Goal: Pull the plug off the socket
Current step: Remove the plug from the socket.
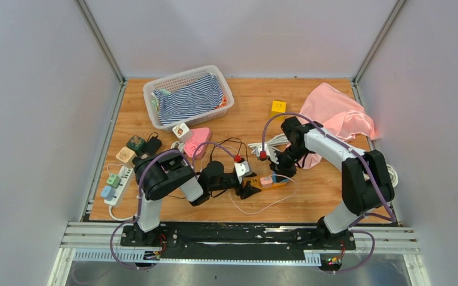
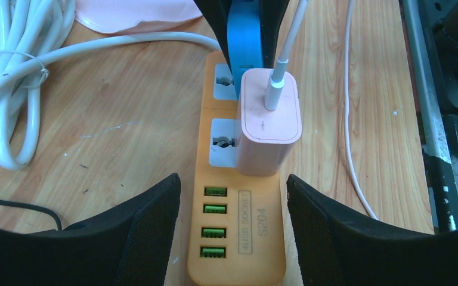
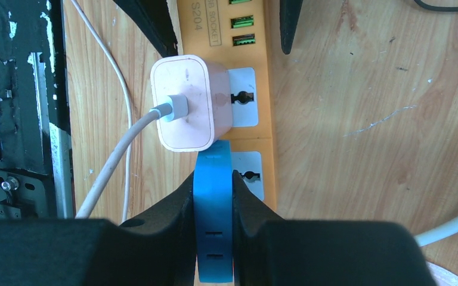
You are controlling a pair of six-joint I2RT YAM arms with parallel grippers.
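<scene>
An orange power strip (image 2: pixel 238 226) with green USB ports lies on the wooden table, also visible from above as the orange strip (image 1: pixel 272 181). A pink charger (image 2: pixel 268 122) with a white cable is plugged into its nearer socket. A blue plug (image 3: pixel 213 196) stands at the far socket (image 3: pixel 249 174), and my right gripper (image 3: pixel 213 179) is shut on its sides. I cannot tell whether its pins are still seated. My left gripper (image 2: pixel 232 190) is open, with one finger on each side of the strip's USB end and a gap on both sides.
A white cable coil (image 2: pixel 6 89) lies left of the strip, and a thin white cable (image 2: pixel 349 119) runs along its right. A basket (image 1: pixel 155 89) holding striped cloth, a pink cloth (image 1: pixel 340 116), a yellow block (image 1: pixel 278 108) and other power strips (image 1: pixel 116 185) are on the table.
</scene>
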